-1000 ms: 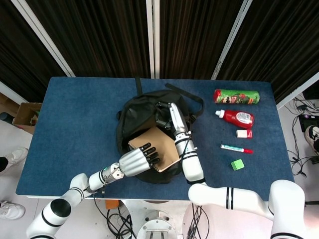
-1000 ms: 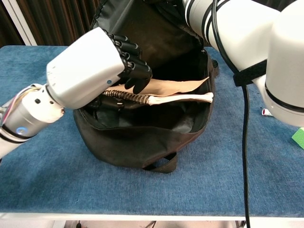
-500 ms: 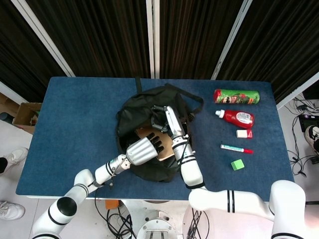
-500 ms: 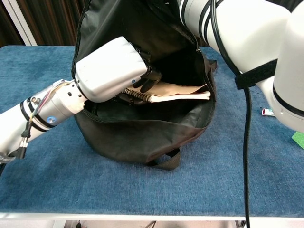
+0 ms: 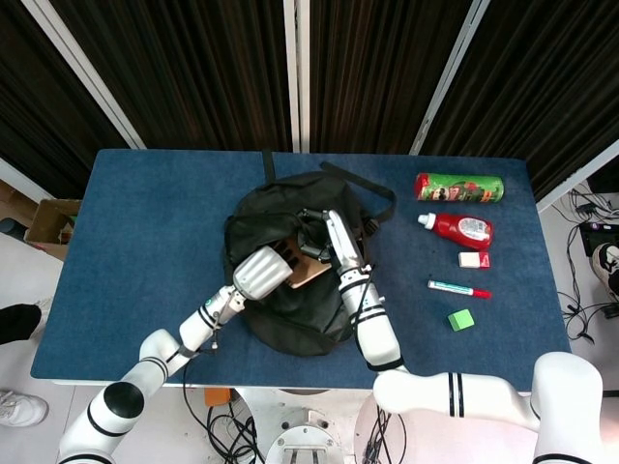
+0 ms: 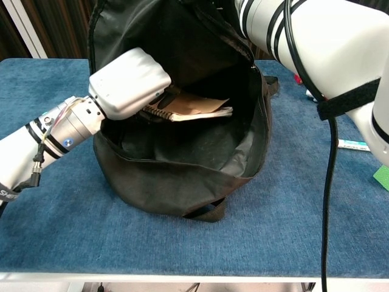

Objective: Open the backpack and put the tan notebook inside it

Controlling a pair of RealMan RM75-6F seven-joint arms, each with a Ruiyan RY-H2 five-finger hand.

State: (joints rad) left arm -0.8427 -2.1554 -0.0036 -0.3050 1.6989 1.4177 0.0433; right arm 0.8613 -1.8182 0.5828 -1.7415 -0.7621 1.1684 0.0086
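Note:
The black backpack (image 5: 280,314) lies mid-table with its mouth gaping toward me; its front wall (image 6: 182,176) shows in the middle of the chest view. My left hand (image 5: 257,272) reaches into the opening and grips the tan spiral notebook (image 5: 309,274) by its bound edge. In the chest view that hand (image 6: 129,83) holds the notebook (image 6: 197,107) level inside the cavity, above the bag's floor. My right hand (image 5: 331,235) holds the upper flap of the opening raised. Its fingers are partly hidden by black fabric, and only its forearm (image 6: 304,36) shows in the chest view.
To the right of the bag lie a green can (image 5: 459,187), a red bottle (image 5: 462,229), a small white-and-red block (image 5: 474,259), a marker (image 5: 458,288) and a green cube (image 5: 461,319). A cardboard box (image 5: 48,222) stands off the table's left edge.
My left hand has carried the notebook from the bag's front rim deeper into the opening. The right hand has kept the flap lifted, shifting only slightly.

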